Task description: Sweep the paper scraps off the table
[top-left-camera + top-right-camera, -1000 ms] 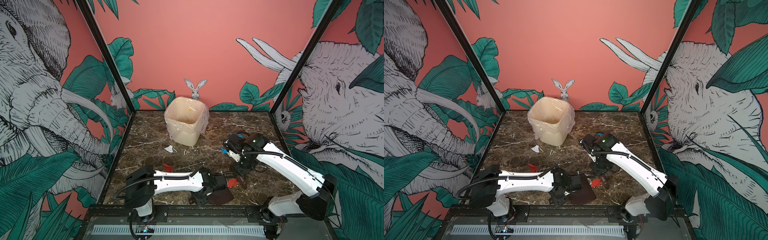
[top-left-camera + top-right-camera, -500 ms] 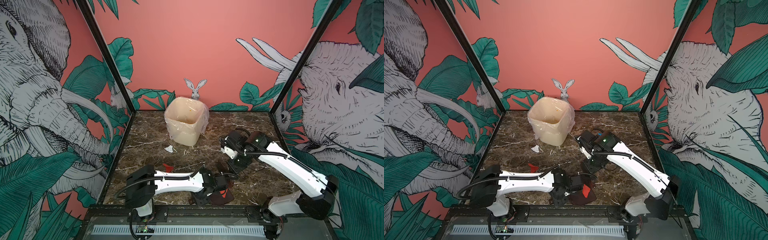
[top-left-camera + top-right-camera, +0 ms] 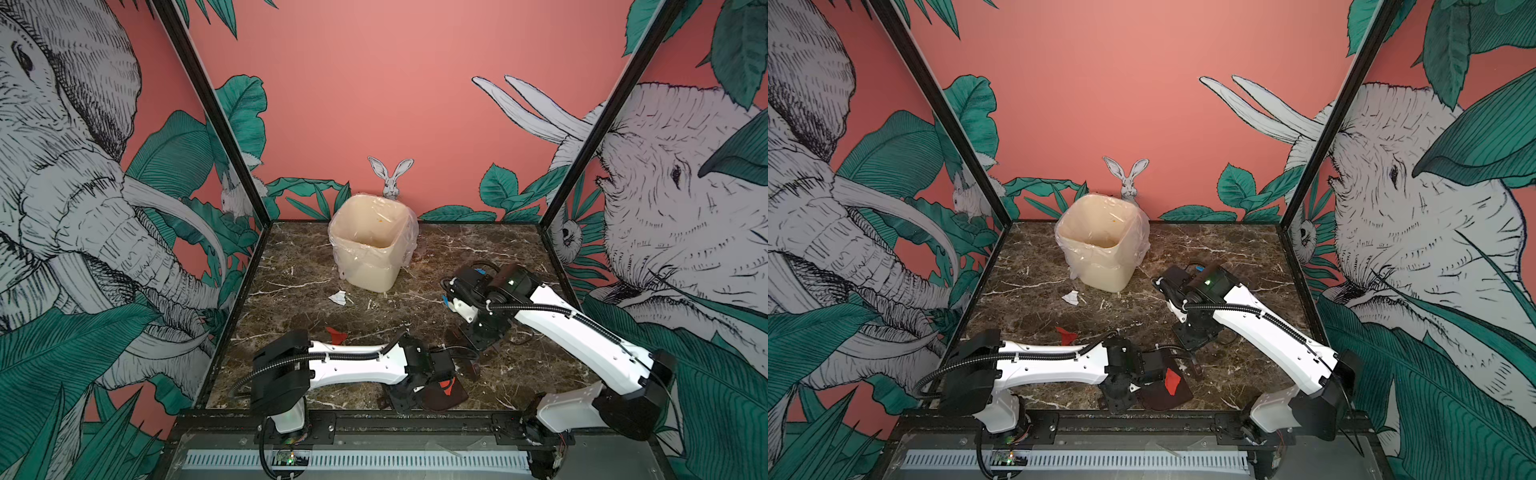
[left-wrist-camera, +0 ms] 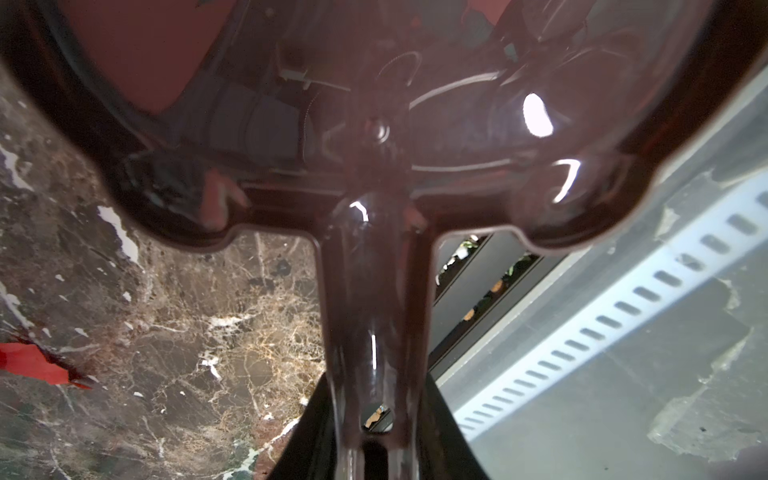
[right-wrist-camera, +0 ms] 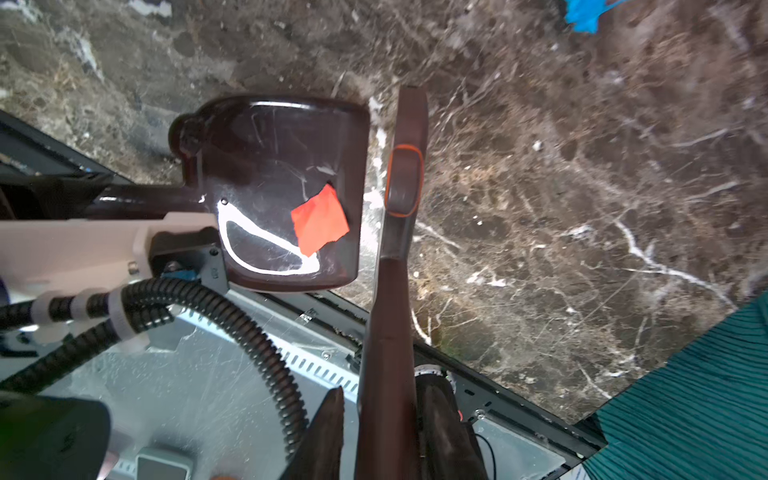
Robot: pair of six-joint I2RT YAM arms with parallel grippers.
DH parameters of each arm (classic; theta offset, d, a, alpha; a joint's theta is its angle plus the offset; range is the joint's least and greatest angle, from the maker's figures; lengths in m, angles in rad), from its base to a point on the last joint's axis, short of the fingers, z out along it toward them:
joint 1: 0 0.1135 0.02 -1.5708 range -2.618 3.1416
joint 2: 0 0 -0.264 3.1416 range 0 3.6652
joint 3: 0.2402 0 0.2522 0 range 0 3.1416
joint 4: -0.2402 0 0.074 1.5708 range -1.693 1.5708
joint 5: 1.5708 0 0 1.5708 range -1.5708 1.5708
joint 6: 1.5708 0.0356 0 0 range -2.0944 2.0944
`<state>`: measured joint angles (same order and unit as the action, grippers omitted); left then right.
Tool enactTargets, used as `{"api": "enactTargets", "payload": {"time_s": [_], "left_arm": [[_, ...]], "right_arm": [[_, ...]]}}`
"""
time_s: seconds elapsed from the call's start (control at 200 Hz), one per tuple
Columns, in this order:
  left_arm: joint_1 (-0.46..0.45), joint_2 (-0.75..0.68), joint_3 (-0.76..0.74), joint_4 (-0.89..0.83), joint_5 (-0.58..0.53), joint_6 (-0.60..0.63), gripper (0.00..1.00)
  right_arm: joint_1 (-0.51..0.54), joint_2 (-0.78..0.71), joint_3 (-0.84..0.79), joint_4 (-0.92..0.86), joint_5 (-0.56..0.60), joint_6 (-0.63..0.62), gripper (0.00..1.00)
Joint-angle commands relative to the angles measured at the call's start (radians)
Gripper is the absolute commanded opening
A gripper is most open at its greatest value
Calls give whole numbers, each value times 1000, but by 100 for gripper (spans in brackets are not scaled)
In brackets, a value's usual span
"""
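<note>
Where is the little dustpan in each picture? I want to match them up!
In a top view: the dustpan lies at the table's front edge, a red scrap inside.
In a top view: the same spot.
Left wrist: it fills most of the view, its handle in the left gripper.
Right wrist: its open inside shows, red scrap in it, beside the brush.
Shared landmark: the white slotted strip past the table's front edge.
</note>
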<state>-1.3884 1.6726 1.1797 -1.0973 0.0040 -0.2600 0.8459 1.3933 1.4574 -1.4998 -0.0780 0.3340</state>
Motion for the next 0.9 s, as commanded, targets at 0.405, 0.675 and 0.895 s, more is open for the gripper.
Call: {"api": "enactTargets", "payload": {"time_s": [0.405, 0.675, 0.895], "left_arm": [[7, -18, 43, -19, -18, 2, 0], [9, -62, 39, -19, -60, -12, 0], [30, -128, 37, -24, -83, -31, 0]], "right_arm": [[12, -73, 38, 71, -146, 53, 0], [-108, -112, 97, 4, -65, 5, 0], [-253, -154, 103, -15, -61, -50, 0]]}}
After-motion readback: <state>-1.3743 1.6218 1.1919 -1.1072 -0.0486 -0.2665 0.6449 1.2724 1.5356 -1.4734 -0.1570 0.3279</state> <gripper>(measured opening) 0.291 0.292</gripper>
